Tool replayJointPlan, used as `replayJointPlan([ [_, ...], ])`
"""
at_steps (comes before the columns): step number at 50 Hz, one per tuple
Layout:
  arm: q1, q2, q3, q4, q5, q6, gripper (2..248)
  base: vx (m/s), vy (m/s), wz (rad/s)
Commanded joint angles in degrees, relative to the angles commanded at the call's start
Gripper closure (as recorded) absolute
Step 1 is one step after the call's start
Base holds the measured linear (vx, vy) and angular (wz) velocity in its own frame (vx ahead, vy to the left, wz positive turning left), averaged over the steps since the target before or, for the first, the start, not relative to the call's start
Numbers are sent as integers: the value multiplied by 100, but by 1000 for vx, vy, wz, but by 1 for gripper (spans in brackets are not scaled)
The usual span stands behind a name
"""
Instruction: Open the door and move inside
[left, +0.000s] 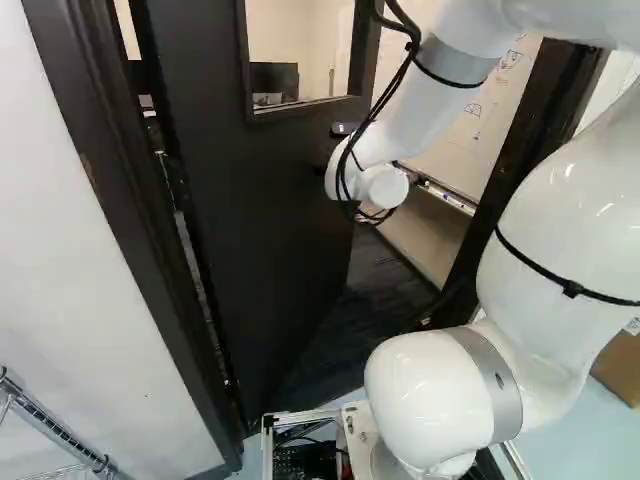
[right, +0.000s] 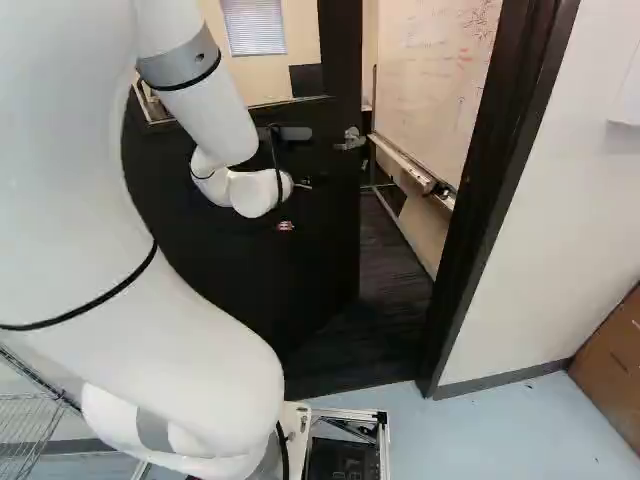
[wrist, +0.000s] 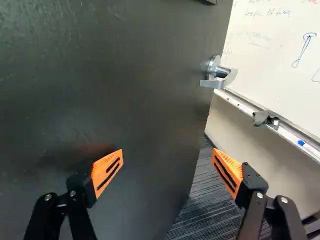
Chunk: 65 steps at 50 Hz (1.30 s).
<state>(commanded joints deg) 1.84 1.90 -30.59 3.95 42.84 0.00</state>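
The black door (left: 270, 210) stands partly open, swung inward, its free edge apart from the right door frame (right: 490, 190). Its silver lever handle (right: 350, 138) shows in the right base view, beyond and to the right of my wrist. Against the dark door, little of my gripper (right: 286, 226) can be made out there except an orange-red patch. In the wrist view my gripper (wrist: 167, 151) is open, fingers wide apart with nothing between them. The door face (wrist: 115, 85) lies ahead of it, and the lever handle (wrist: 220, 77) is farther ahead, near the door's edge, untouched.
Dark carpet (right: 385, 270) shows through the gap beside the door. A whiteboard (wrist: 270, 50) with a marker tray (wrist: 295, 137) lines the room's wall beyond. The left frame (left: 130, 200) borders a white wall. A wire rack (left: 50, 430) stands at left, a brown cabinet (right: 610, 350) at right.
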Motion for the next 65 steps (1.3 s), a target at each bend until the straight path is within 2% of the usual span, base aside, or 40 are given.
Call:
replayJointPlan([
  [23,210,-251,-252,236,0,0,3,0,0,0],
  [65,696,-761,-783,248,0,0,3,0,0,0],
])
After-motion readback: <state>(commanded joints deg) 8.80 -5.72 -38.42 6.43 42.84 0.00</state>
